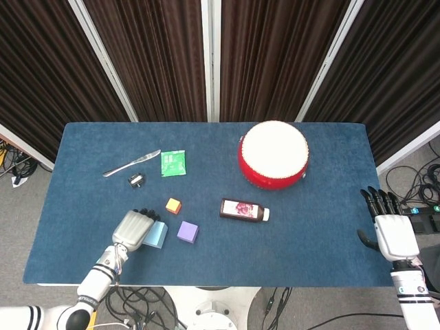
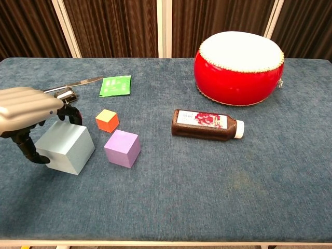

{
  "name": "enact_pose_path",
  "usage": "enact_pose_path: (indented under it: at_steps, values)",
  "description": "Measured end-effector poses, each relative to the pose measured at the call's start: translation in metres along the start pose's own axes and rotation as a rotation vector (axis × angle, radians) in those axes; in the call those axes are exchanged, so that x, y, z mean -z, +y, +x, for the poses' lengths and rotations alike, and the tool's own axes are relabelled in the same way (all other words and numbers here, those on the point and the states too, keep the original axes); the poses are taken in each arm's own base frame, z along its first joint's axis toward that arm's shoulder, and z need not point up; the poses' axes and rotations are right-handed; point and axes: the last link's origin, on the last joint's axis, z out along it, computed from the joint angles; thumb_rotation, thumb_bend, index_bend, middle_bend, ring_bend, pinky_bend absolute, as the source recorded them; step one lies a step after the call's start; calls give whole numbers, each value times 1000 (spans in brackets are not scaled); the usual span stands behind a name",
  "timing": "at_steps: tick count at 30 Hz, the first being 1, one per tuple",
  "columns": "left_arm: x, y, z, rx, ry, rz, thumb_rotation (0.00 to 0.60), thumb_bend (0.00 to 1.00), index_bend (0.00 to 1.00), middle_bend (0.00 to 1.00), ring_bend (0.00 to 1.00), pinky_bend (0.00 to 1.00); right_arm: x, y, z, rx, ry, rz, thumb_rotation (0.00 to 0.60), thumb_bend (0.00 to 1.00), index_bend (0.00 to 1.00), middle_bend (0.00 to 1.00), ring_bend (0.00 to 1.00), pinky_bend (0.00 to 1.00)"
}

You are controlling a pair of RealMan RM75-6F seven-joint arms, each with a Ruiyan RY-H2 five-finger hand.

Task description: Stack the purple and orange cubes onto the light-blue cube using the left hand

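— Where do we find the left hand (image 2: pixel 28 111)?
— Over the left edge of the light-blue cube (image 2: pixel 65 147), its fingers (image 2: pixel 71 114) curled down at the cube's far side and the thumb at its near left corner. Whether they actually grip the cube, we cannot tell.

— And the cubes, how many?
— We count three. The light-blue one is the largest and sits flat near the front left of the bench (image 1: pixel 309 247), one corner turned toward us. The purple cube (image 2: pixel 122 148) lies just to its right, apart from it, also turned corner-on. The small orange cube (image 2: pixel 107 120) stands behind the two, touching neither.

— The right hand (image 1: pixel 392 232)?
— Off the right edge of the bench, fingers straight and apart, holding nothing.

— What else do we see?
— One brown bottle (image 2: pixel 207 125) on its side, long axis left to right, white cap to the right; its label shows a pink picture, but we cannot read the writing. One red drum (image 2: pixel 239 68) with a white head at the far right. One green packet (image 2: pixel 115 85), lettering too small to read, one butter knife (image 1: pixel 131 163) pointing up and right, and one small black binder clip (image 1: pixel 136 180).
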Motion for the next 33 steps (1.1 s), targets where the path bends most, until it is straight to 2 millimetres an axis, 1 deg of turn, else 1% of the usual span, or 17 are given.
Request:
enact_pose_path:
  at_steps: [6, 11, 19, 22, 28, 33]
  values:
    - [-1, 0, -1, 14, -21, 4, 600, 198, 387, 421, 340, 472, 0, 2, -1, -6, 2, -5, 600, 183, 0, 28, 0, 8]
    - [-3, 0, -1, 24, -17, 13, 600, 261, 394, 427, 343, 476, 0, 4, -2, -5, 0, -8, 600, 183, 0, 24, 0, 8]
    - [-4, 0, 6, 36, -7, 18, 600, 268, 409, 453, 372, 501, 0, 5, -3, -7, -2, -11, 600, 184, 0, 21, 0, 8]
    - [-6, -2, 11, 65, 4, 28, 600, 269, 410, 452, 372, 502, -1, 6, -4, -8, -2, -13, 600, 184, 0, 21, 0, 8]
    - [-15, -12, 21, 130, 16, 101, 600, 267, 409, 453, 373, 498, 0, 7, -4, -7, -4, -14, 600, 186, 0, 21, 0, 8]
    - [-24, -25, 28, 139, 7, 223, 600, 266, 408, 453, 374, 492, -1, 7, -5, -9, -9, -11, 600, 190, 0, 21, 0, 8]
